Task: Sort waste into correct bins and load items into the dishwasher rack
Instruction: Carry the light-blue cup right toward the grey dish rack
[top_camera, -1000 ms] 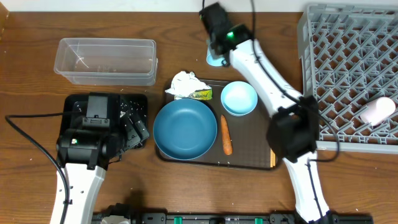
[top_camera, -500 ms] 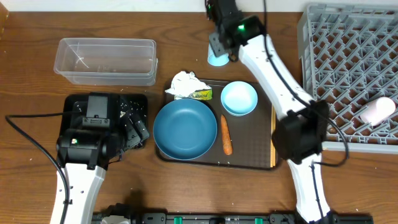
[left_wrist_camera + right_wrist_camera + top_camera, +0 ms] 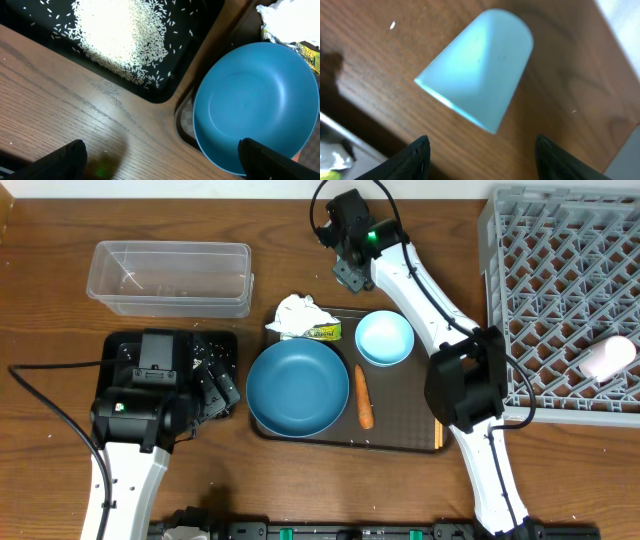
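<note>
In the right wrist view a pale blue-white cup (image 3: 475, 75) rests on the bare wood, its wider end toward my right gripper (image 3: 482, 155). That gripper is open and the cup lies beyond its fingertips. Overhead, the right gripper (image 3: 348, 268) hangs behind the brown tray and hides this cup. My left gripper (image 3: 160, 160) is open over the wood by the black tray (image 3: 215, 345), which holds rice (image 3: 120, 35). The large teal bowl (image 3: 297, 388), small light-blue bowl (image 3: 385, 338), carrot (image 3: 364, 397), tissue (image 3: 297, 313), wrapper (image 3: 325, 332) and chopsticks (image 3: 439, 395) are on the brown tray.
The clear tub (image 3: 170, 277) stands at the back left. The grey rack (image 3: 560, 290) fills the right side with a whitish cup (image 3: 608, 358) in it. The brown tray (image 3: 400, 425) lies in the middle. The right arm crosses the tray's right edge.
My right gripper's jaws have gone from shut to open. It has shifted over the pale cup, which showed overhead before and is now covered. The left arm has not moved.
</note>
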`<action>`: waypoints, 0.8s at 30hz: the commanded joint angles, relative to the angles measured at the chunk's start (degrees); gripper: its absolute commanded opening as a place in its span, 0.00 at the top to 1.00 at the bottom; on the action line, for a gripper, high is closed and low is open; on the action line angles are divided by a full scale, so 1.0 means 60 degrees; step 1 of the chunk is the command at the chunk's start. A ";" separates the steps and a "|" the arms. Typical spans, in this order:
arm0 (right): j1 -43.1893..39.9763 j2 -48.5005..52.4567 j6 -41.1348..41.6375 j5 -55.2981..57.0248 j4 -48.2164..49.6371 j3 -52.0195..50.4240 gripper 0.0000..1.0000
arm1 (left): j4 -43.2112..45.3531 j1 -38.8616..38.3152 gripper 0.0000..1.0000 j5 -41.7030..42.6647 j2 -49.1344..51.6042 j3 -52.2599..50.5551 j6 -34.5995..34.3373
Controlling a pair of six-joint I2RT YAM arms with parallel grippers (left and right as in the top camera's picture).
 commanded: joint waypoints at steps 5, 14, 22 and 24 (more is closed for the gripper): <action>0.0011 0.0579 -0.0863 0.0641 0.0860 0.0000 0.34 | -0.0004 0.0040 0.00 -0.0011 -0.0004 0.0120 -0.0084; -0.0015 0.1326 -0.1501 0.1253 0.1759 -0.0022 0.34 | -0.0004 0.0040 0.01 -0.0011 -0.0004 0.0120 -0.0084; -0.0113 0.1938 -0.1636 0.1971 0.3508 -0.0025 0.45 | -0.0004 0.0040 0.01 -0.0011 -0.0004 0.0120 -0.0084; -0.0113 0.1963 -0.1639 0.2288 0.3847 -0.0025 0.59 | -0.0004 0.0040 0.01 -0.0011 -0.0004 0.0120 -0.0084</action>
